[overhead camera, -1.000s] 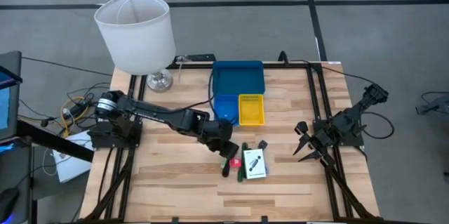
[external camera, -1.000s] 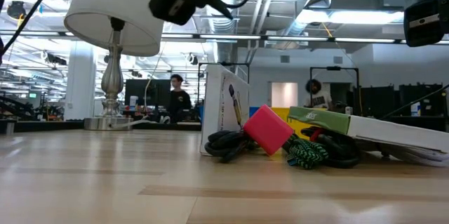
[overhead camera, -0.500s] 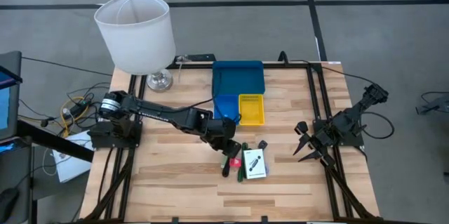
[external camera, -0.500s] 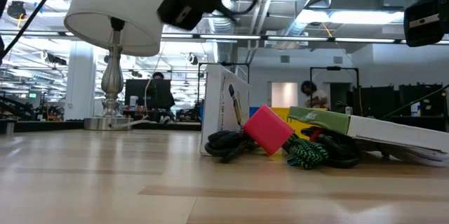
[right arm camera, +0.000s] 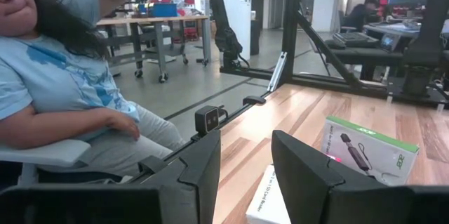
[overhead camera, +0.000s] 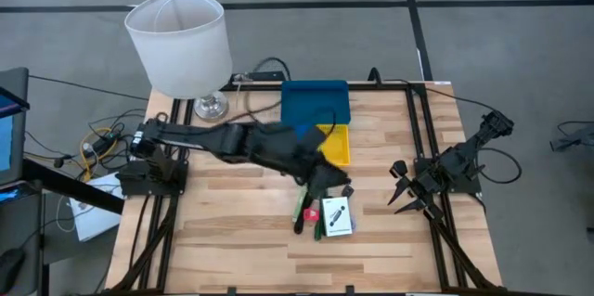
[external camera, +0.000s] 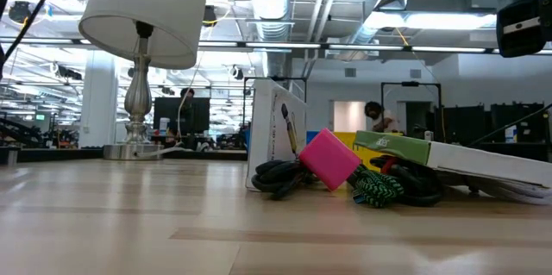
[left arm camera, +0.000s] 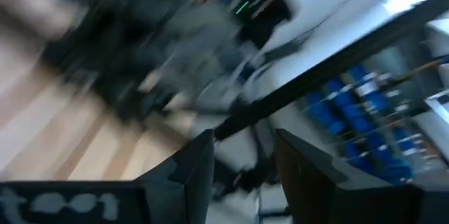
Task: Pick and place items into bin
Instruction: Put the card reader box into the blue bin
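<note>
Left gripper [overhead camera: 329,181] blurred over the item pile; I cannot tell its jaws. White card [overhead camera: 338,214], red piece [external camera: 329,158] and sticks [overhead camera: 304,211] lie on the bench [overhead camera: 223,231], near the bin [overhead camera: 316,106]. Right gripper [overhead camera: 405,196] waits at the bench's right edge, jaws parted.

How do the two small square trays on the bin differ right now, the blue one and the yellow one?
The yellow tray is mostly uncovered in the high view, and its floor shows no item. The small blue tray is largely covered by the left arm, so whether it holds anything cannot be told. The yellow tray sits towards the right arm's side, the blue towards the lamp's side. Both adjoin the wide blue tray.
</note>
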